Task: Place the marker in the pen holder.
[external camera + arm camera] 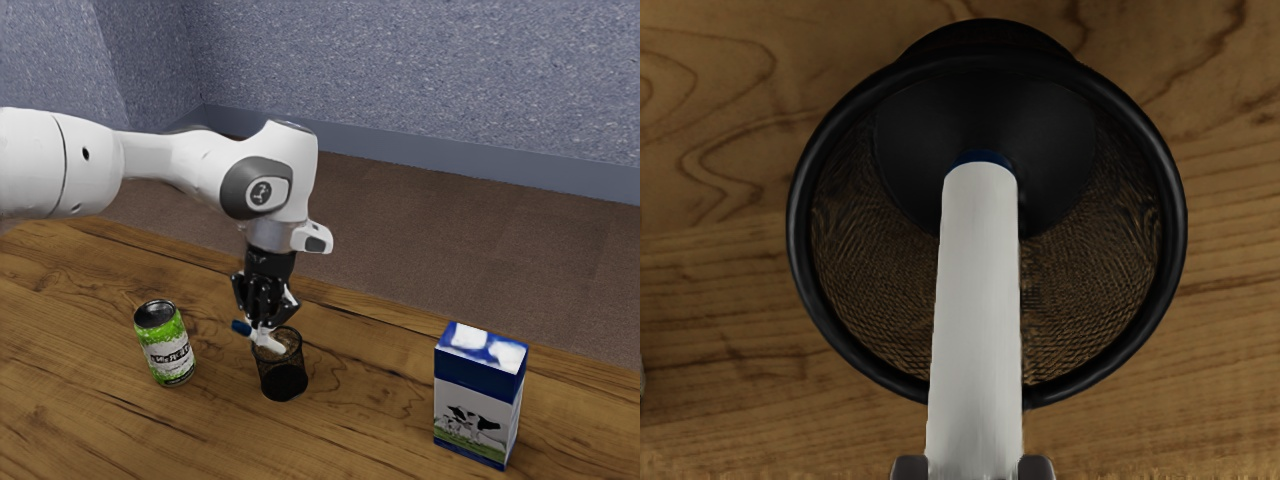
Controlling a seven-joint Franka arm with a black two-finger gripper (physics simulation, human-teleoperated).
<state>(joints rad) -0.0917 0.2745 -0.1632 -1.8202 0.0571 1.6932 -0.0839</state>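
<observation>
My gripper [264, 318] is right above the black mesh pen holder [283, 372], shut on the white marker [268, 340]. The marker lies tilted at the holder's rim, its blue cap sticking out toward the exterior view's left and its white end over the opening. In the wrist view the gripper [973, 468] has a fingertip on each side of the marker [978, 320], which reaches across the rim of the pen holder [800, 240]. A bit of blue shows at its far end. How deep that end sits, I cannot tell.
A green can [166, 343] stands on the wooden table [70, 330], on the exterior view's left of the holder. A blue and white milk carton [478, 395] stands farther off on the exterior view's right.
</observation>
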